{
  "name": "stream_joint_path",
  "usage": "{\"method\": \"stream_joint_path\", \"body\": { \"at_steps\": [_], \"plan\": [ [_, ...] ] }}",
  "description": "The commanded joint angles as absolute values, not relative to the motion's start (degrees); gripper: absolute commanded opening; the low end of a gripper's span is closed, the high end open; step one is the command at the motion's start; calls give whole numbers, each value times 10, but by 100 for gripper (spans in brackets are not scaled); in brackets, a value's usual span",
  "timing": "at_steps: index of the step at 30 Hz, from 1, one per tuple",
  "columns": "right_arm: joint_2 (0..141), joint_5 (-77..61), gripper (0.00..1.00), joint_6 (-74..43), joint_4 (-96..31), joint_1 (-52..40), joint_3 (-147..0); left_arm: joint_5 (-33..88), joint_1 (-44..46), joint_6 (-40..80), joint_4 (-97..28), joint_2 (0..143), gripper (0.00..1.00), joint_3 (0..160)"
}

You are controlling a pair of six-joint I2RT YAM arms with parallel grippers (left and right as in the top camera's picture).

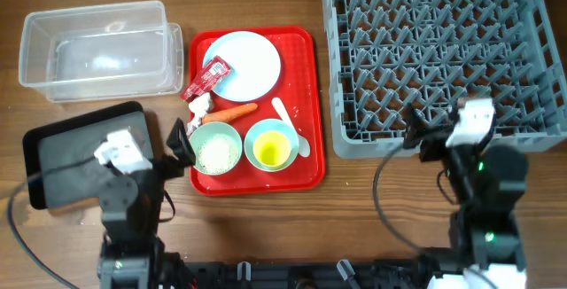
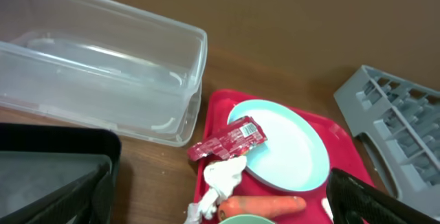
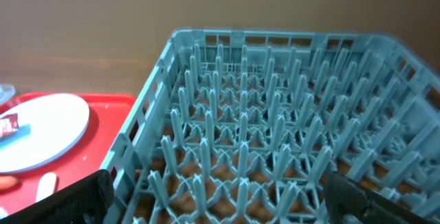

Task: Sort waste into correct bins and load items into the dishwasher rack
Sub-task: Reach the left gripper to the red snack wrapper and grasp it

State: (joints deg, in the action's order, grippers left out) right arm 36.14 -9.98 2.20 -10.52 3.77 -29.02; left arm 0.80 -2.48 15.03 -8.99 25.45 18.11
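I record left claw [image 1: 180,143] open, empty, between black tray [image 1: 62,160] and red tray [image 1: 301,58]; right claw [image 1: 415,132] open, empty, at rack [image 1: 425,58] front edge; wrapper [image 1: 205,80] overlapping plate [image 1: 252,66].

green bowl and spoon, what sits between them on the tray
The blue bowl, with the yellow cup inside it, sits between the green bowl and the spoon; the overhead view shows it.

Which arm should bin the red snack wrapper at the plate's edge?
Probably left. The open left claw sits at the left edge of the red tray, near the wrapper, clear tub and black tray; the right claw is over by the dishwasher rack.
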Motion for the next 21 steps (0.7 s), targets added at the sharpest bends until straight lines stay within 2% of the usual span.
{"method": "stream_joint_path", "body": {
  "at_steps": [1, 6, 12, 16, 21],
  "plan": [
    [435, -90, 100, -2, -167, 36, -378, 35, -28, 159, -140, 356, 100, 293],
    [527, -90, 100, 0, -272, 36, -470, 60, -28, 152, -273, 491, 100, 435],
    [564, -139, 100, -4, -301, 36, -488, 63, -28, 145, -439, 614, 100, 560],
    [564, -95, 100, -1, -301, 36, -488, 60, -28, 140, -431, 646, 100, 564],
    [565, -128, 100, -4, -294, 36, -488, 82, -27, 158, -371, 664, 100, 564]
  ]
}}
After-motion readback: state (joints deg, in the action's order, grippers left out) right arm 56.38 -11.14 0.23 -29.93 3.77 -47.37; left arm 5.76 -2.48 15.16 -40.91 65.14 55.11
